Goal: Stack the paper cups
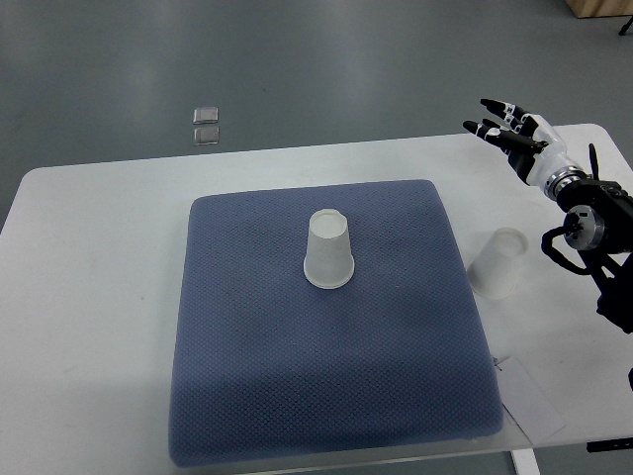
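White tapered cups [328, 251] (blue mat [247, 396])

White paper cups [328, 252], dotted blue mat [326, 386], white table [89, 297]

**Grey floor, white table — quiet room**

We're looking steeply down at a white table [89, 297] w/ rounded corners, filling most of the shot. A blue-grey textured mat [326, 396] lies across its middle. Behind the table, plain grey floor [297, 59] runs to the top edge — smooth, soft even light, no hard shadows. Two small clear square bits [206, 126] sit on the floor just beyond the table's far edge. Top-right corner: a sliver of tan, box-like object [600, 8], cut off by the frame.
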